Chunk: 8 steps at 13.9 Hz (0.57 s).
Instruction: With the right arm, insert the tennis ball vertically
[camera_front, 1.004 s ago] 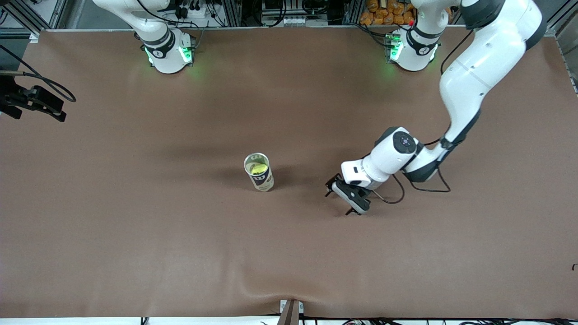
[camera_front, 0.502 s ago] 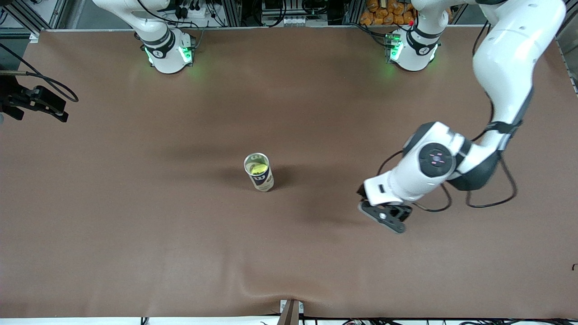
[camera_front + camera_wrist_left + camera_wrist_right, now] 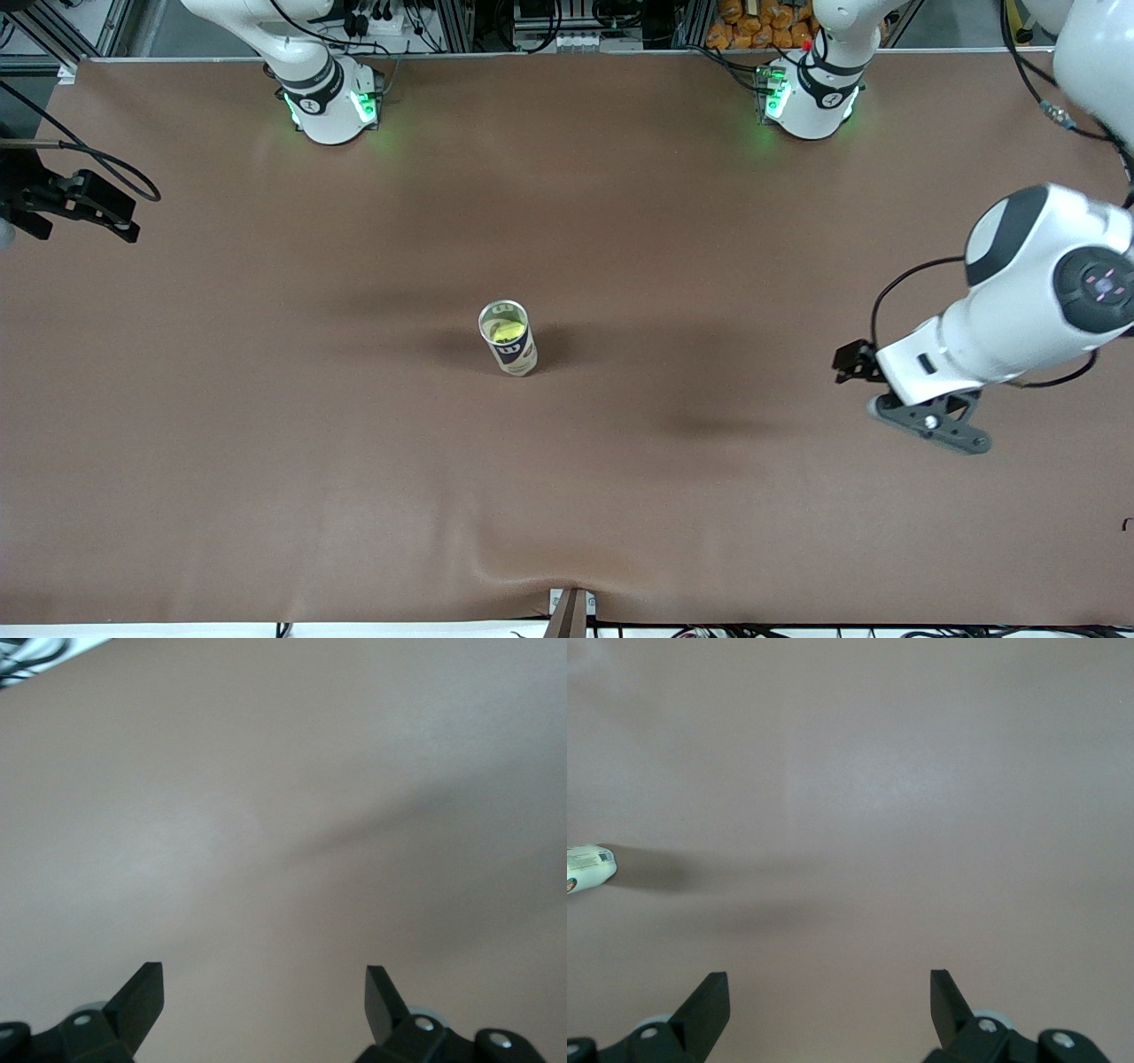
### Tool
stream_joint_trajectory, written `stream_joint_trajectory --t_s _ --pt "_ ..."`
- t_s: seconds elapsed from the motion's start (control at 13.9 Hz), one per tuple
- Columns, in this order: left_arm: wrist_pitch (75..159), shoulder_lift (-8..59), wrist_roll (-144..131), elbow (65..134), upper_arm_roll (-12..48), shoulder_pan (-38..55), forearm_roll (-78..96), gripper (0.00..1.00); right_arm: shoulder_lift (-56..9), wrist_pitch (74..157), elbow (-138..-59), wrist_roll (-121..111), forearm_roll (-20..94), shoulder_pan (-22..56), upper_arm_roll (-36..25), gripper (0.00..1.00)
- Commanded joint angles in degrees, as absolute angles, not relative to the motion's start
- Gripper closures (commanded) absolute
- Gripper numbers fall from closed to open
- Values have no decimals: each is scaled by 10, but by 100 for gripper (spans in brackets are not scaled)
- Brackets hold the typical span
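A tennis ball can (image 3: 516, 354) stands upright in the middle of the table, its mouth open at the top. The yellow tennis ball (image 3: 507, 331) lies inside it. My right gripper (image 3: 131, 217) hangs open and empty over the right arm's end of the table, far from the can. In the right wrist view its open gripper (image 3: 828, 983) frames bare table, and the can (image 3: 589, 868) shows at the view's edge. My left gripper (image 3: 858, 368) is open and empty, raised over the left arm's end of the table. In the left wrist view the gripper (image 3: 264, 979) holds nothing.
The brown table mat (image 3: 567, 496) has a raised wrinkle near its front edge. Both arm bases (image 3: 328, 102) (image 3: 811, 97) stand along the table's back edge.
The left arm has swung away from beside the can toward its own end of the table and lifted. The can, ball and right gripper have stayed put.
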<state>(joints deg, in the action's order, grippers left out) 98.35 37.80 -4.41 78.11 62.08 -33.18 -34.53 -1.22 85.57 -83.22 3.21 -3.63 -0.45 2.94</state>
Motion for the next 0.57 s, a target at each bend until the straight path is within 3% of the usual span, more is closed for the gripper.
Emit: stream_joint_trajectory --t_s 0.0,0.5 --pt "963 326 -50 788 618 -351 -343 0 -4 862 -842 30 -33 2 24 0" --pt "915 247 -48 790 616 -403 -353 0 -4 861 -842 26 -15 -2 23 0"
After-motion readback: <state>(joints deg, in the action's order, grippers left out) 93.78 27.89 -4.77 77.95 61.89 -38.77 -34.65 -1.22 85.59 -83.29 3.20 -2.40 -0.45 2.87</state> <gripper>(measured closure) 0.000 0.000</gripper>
